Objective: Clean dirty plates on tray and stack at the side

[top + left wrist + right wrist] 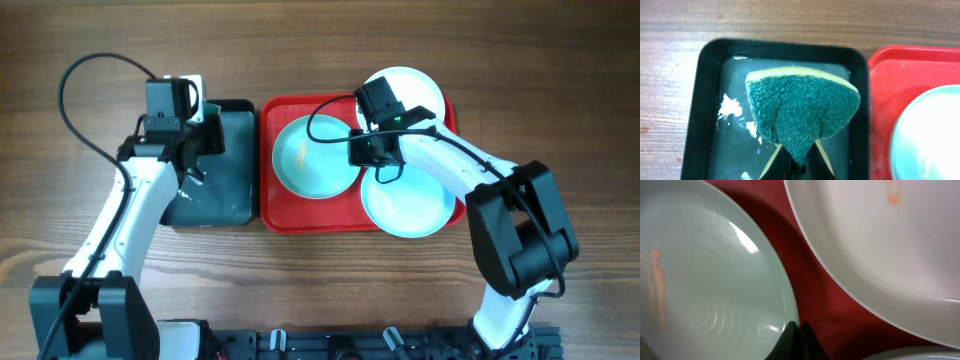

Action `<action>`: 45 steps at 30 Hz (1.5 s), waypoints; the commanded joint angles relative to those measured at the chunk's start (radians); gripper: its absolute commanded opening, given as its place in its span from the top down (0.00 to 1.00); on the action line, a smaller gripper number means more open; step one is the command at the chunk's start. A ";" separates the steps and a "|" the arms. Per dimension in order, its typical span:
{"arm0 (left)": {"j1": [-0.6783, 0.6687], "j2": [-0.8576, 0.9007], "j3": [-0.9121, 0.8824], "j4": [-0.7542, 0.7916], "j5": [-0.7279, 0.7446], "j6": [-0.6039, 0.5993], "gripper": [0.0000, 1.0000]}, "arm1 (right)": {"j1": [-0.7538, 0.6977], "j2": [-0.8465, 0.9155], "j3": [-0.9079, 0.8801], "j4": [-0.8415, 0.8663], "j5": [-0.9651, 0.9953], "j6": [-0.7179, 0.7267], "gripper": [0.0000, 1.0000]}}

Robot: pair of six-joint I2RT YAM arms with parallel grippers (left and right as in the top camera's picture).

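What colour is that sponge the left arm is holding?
The sponge is dark green, with a pale yellow layer behind; clearest in the left wrist view.

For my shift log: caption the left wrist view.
Left gripper shut on green sponge over black basin, red tray alongside.

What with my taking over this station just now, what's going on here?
The left gripper is shut on a green scouring sponge over the black rectangular basin. The right gripper is shut at the rim of an orange-smeared pale aqua round plate on the bright red plastic tray; whether it grips the rim is unclear. A smeared white round plate and a second aqua plate also lie on the tray. None is stacked aside yet.
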 commanded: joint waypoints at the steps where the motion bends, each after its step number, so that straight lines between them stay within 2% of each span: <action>1: -0.071 -0.015 0.097 -0.013 -0.074 0.005 0.96 | 0.002 -0.032 0.011 -0.002 0.025 -0.018 0.95; 3: -0.126 -0.015 0.108 -0.011 -0.144 0.005 0.96 | 0.002 -0.032 0.011 -0.005 0.025 -0.018 0.96; 7: -0.169 -0.005 0.108 -0.023 -0.194 0.005 0.96 | 0.002 -0.032 0.011 -0.013 0.025 -0.018 0.96; 10: -0.188 -0.004 0.108 -0.022 -0.186 -0.076 0.96 | 0.002 -0.032 0.011 -0.034 0.025 -0.018 0.96; 14: -0.217 -0.003 0.106 -0.022 0.060 -0.173 0.96 | 0.002 -0.032 0.011 -0.035 0.025 -0.018 0.96; 17: -0.257 0.007 0.106 -0.022 0.075 -0.267 0.96 | 0.002 -0.032 0.011 -0.035 0.025 -0.018 0.96; 22: -0.346 0.094 0.106 0.029 0.081 -0.318 0.96 | 0.002 -0.032 0.011 -0.033 0.025 -0.018 0.96; 28: -0.390 0.220 0.106 0.078 0.056 -0.343 0.96 | 0.002 -0.032 0.011 -0.030 0.025 -0.018 0.96; 37: -0.390 0.290 0.106 0.061 0.053 -0.358 0.96 | 0.002 -0.032 0.011 -0.027 0.024 -0.018 0.95; 41: -0.390 0.326 0.106 0.058 -0.007 -0.366 0.96 | 0.002 -0.032 0.011 -0.027 0.024 -0.018 0.96; 45: -0.390 0.368 0.106 0.051 -0.006 -0.366 0.96 | 0.002 -0.032 0.011 -0.026 0.024 -0.018 0.96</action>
